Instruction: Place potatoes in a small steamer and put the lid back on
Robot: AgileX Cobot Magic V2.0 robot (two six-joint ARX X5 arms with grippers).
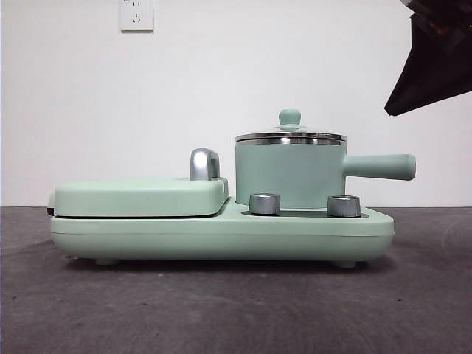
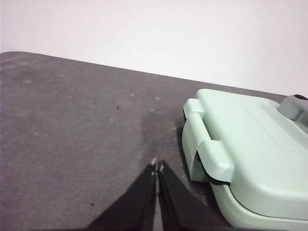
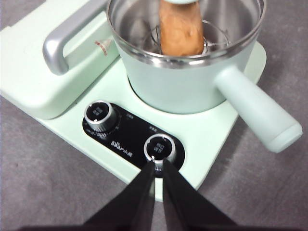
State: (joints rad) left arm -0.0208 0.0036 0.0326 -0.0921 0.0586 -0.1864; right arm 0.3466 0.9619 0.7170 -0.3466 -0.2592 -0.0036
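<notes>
With the potato (image 3: 180,31) under the lid (image 1: 290,135) in the steamer (image 1: 290,173), I hold both pincers pressed together, the right pincer (image 3: 159,166) hanging at two o'clock above it.

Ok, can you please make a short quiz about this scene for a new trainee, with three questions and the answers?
1. Fill in: the jaws of the left gripper are ____ and hold nothing.
2. True or false: the lid sits on the small steamer.
3. Where is the potato? A) on top of the lid B) inside the small steamer C) in the left gripper

Key: 1 shut; 2 true; 3 B.
</notes>
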